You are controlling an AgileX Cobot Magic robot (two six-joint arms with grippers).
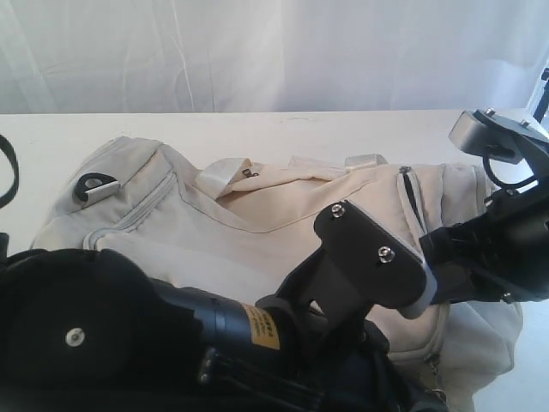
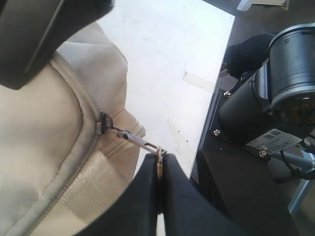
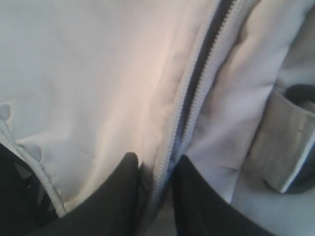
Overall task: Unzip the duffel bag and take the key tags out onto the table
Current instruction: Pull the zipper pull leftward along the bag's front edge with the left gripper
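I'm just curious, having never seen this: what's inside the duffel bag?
Only a dark slit shows where the zipper gapes on the duffel bag. Fabric covers everything else inside, and no key tags are visible.

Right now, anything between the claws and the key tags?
Yes: the duffel bag itself. No key tags show in any view, and the zipper shows only a narrow dark gap. The left claw is shut on the zipper pull; the right claw pinches the bag at that zipper.
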